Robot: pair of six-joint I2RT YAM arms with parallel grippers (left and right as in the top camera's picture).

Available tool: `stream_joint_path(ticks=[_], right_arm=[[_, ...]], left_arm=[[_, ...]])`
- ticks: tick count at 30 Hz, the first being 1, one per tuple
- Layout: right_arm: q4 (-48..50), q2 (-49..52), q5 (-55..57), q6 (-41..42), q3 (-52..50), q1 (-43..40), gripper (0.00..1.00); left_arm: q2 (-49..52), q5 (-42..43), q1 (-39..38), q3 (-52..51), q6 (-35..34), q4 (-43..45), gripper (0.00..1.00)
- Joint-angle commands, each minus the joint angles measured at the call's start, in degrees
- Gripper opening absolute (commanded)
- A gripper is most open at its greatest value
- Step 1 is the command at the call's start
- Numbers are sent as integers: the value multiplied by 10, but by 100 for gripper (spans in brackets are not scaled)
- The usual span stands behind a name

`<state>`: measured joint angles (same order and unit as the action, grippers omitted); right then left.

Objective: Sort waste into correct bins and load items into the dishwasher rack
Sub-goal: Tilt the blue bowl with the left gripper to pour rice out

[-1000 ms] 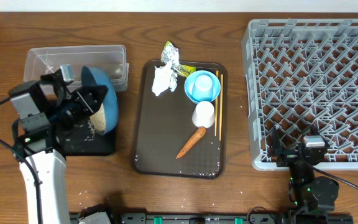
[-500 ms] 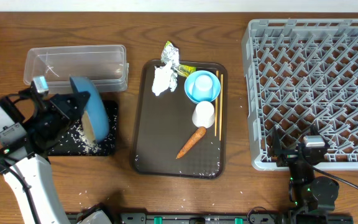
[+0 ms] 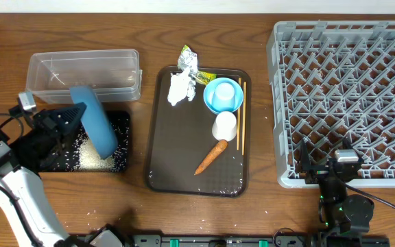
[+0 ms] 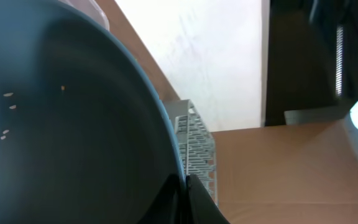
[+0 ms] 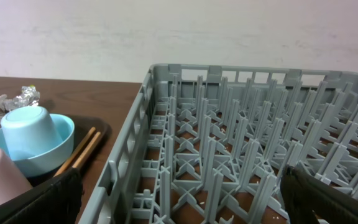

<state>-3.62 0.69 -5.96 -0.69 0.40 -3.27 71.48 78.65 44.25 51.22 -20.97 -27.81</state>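
My left hand [image 3: 79, 115] is clenched on the rim of the big bowl [image 3: 96, 129]. The bowl stands tipped on edge over the black bin [image 3: 125, 130], its hollow turned toward my arm. Rice [image 3: 89, 158] lies scattered and heaped in the bin under the bowl, and a few grains cling inside the bowl. The clear tub [image 3: 81, 68] sits just behind the bin, touching or nearly touching it.

To the right of the bin, the brown tray [image 3: 177, 154] lies on the counter [image 3: 60, 27]. It carries the tissue [image 3: 179, 88], the packet [image 3: 206, 77], the small bowl [image 3: 223, 95], a whitish cup [image 3: 224, 125], the chopsticks [image 3: 239, 120] along its right edge and the carrot [image 3: 211, 156]. The foil [image 3: 187, 58] sits at its far rim. The tray and everything on it lie between the bowl and the rack [image 3: 348, 96], which holds no dishes.

My right hand [image 3: 334, 170] rests released, fingers wide, at the rack's near edge.
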Motion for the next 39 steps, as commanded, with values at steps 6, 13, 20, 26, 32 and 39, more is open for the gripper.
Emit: stream_joint_path(ticks=[6,13,20,26,32,39], right_arm=[[-2,-3,1,-5,-1,-1,99],[-2,-3,1,-5,-1,-1,99],[-2,-3,1,-5,-1,-1,99],[-2,-3,1,-5,-1,-1,99],[-2,-3,1,-4,-1,-1,99],[-2,-2,1,-5,-1,-1,99]], left_arm=[[32,108,55,-2,7,-1,6],[34,115,86,-2,24,-34,6],[37,114,102,-2,22,-30,6],[37,112,102,-2,18,-23,6],[37,108,102,-2,-6,-3,6],[38,108,102,-2,-12,-3,6]])
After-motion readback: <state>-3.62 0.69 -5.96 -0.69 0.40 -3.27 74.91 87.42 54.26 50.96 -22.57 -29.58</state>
